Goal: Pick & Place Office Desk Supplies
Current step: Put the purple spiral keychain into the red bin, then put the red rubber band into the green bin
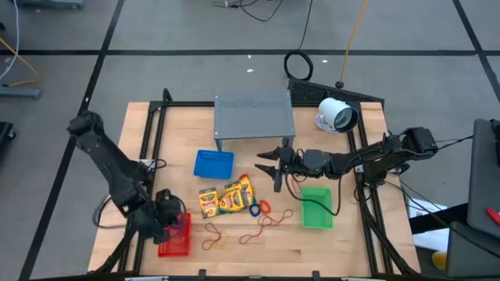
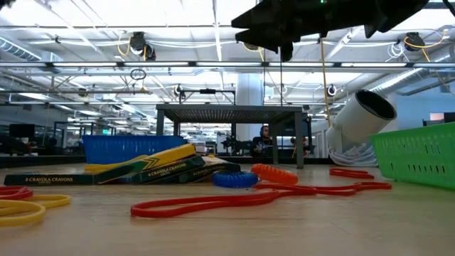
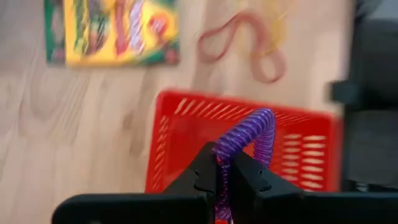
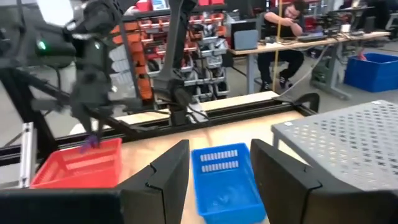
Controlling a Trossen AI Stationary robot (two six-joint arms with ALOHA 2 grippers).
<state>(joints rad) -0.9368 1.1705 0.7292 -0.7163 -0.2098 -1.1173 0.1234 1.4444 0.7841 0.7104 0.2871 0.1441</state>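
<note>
- Now the left hand [image 3: 224, 180], clamped on the purple band [image 3: 249, 134], should drop it well inside the red basket [image 3: 186, 134].
- Right hand [image 4: 214, 168], fingers apart, waits in the air to the right of the blue basket [image 4: 224, 180].

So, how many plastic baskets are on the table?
3: the blue basket in front of the grey stand, the green basket toward the right, the red basket under the left gripper.

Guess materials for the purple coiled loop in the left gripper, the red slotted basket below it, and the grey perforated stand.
Purple coiled loop: likely flexible plastic, glossy; ridged spiral bends into an arch, pinched by the shut left gripper.
Red slotted basket: looks like rigid moulded plastic; thin slatted walls, uniform colour.
Grey perforated stand: probably painted sheet metal, matte; flat top with regular punched holes on thin legs.
</note>
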